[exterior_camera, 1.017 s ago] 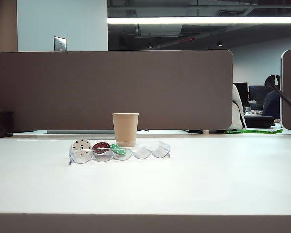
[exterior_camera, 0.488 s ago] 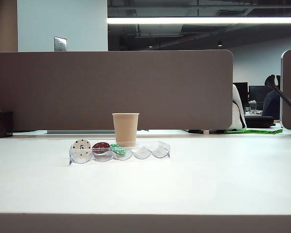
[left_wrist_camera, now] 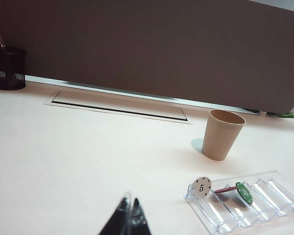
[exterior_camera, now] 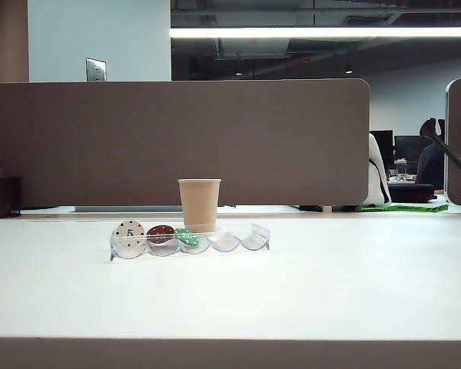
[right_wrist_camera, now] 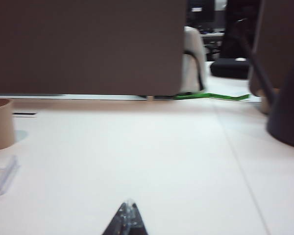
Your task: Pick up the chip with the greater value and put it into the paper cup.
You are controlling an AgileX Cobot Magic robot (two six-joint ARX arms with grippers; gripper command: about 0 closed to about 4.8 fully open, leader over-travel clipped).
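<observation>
Standing on edge, the chip [left_wrist_camera: 201, 186] may topple if nudged; left end effector [left_wrist_camera: 130, 216] and right end effector [right_wrist_camera: 127, 219] hover pinched together above the desk's [exterior_camera: 330, 292] front.

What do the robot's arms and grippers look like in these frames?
Little shows. The left gripper appears in its wrist view only as dark, glossy tapered fingertips meeting in a narrow point. The right gripper looks the same in its wrist view: dark tips with a pale sheen, slightly blurred. No cables, markings or arm links are visible, and the exterior view shows neither arm.
</observation>
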